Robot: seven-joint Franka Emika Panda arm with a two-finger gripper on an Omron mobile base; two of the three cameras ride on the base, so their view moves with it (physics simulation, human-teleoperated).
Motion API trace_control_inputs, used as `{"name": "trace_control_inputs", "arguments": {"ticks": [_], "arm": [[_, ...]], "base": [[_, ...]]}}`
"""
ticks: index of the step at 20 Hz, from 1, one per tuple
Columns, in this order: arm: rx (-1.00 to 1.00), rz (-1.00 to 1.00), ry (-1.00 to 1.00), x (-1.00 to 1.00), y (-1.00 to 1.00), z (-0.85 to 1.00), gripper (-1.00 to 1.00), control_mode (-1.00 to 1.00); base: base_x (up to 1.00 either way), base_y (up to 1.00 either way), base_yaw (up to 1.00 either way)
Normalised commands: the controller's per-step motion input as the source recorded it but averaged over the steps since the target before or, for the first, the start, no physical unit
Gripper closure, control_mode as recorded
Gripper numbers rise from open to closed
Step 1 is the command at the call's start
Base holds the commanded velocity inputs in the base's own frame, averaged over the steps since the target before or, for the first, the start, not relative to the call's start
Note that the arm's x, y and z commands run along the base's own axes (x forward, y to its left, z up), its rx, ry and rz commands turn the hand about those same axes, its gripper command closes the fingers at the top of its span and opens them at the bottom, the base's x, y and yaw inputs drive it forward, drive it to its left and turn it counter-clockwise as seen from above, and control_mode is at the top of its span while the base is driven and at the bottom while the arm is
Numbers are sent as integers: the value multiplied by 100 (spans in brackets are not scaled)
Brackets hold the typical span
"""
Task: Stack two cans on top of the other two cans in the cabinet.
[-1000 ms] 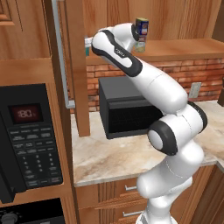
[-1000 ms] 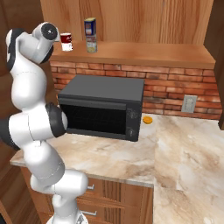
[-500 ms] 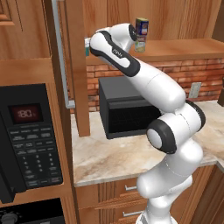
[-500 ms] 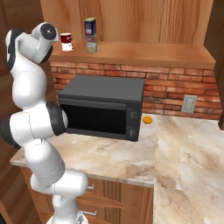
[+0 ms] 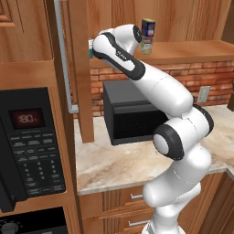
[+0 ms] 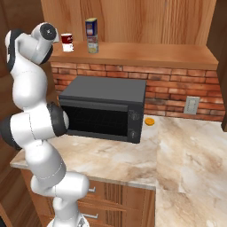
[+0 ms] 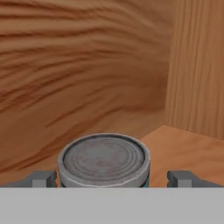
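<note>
Teal at its lower edge and silver on its ringed lid, one can (image 7: pixel 104 160) is seen from above in the hand view, standing upright on the thick wooden shelf (image 7: pixel 188 151) of the cabinet, close to the inner corner where the plank back meets the side wall. The gripper (image 7: pixel 113 178) is held over it with its fingers (image 7: pixel 41 178) spread wide apart, one on either side of the can and neither touching it; nothing is gripped.

Further along the shelf, away from that corner, the dark blue and yellow can (image 6: pixel 91 26) is stacked upright on the greenish-beige can (image 6: pixel 92 45). The red-and-white can (image 6: pixel 67 42) stands alone on the shelf beside that stack, on the corner side, with nothing on top of it. In the left base view a sliver of teal (image 5: pixel 91 49) is visible behind the arm's wrist, at shelf level.

The cabinet door (image 5: pixel 77 68) hangs open beside the shelf, its long silver bar handle (image 5: pixel 64 59) running down its edge. Below the shelf, a brick wall (image 6: pixel 177 95) is seen, and under it a black microwave box (image 6: pixel 104 107) rests on the marble counter (image 6: pixel 186 150). A small orange object (image 6: pixel 150 120) lies on the counter just beside the microwave, below the shelf.
</note>
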Motion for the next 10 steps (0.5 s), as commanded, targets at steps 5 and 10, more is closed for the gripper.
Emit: {"name": "trace_control_inputs", "arguments": {"ticks": [5, 10], "arm": [[0, 0, 0, 1, 0, 0, -100, -100], [0, 0, 0, 7, 0, 0, -100, -100]], "base": [[0, 0, 0], [0, 0, 0]]}}
